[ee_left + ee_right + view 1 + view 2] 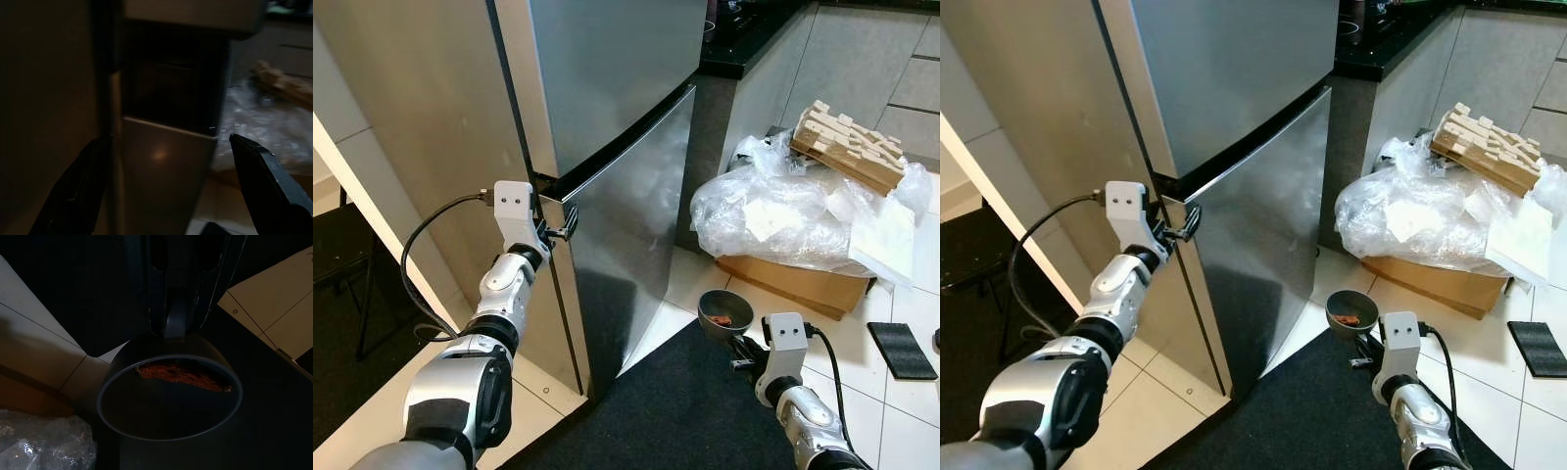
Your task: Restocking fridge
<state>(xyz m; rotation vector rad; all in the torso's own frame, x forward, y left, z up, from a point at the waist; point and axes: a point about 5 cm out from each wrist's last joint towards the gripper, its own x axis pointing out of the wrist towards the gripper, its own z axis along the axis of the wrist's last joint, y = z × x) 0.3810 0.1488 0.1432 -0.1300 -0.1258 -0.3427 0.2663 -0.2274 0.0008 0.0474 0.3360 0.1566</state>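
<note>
A dark bowl (724, 311) with a reddish scrap of food (183, 374) inside is held by its base in the closed right gripper (741, 345), low over a dark mat (675, 411). Beyond the bowl a plastic-wrapped cardboard box (793, 279) is seen on the tiled floor. The left gripper (566, 223) is raised to the seam between the doors of the steel fridge (617, 147), its fingers spread around the lower door's edge.
</note>
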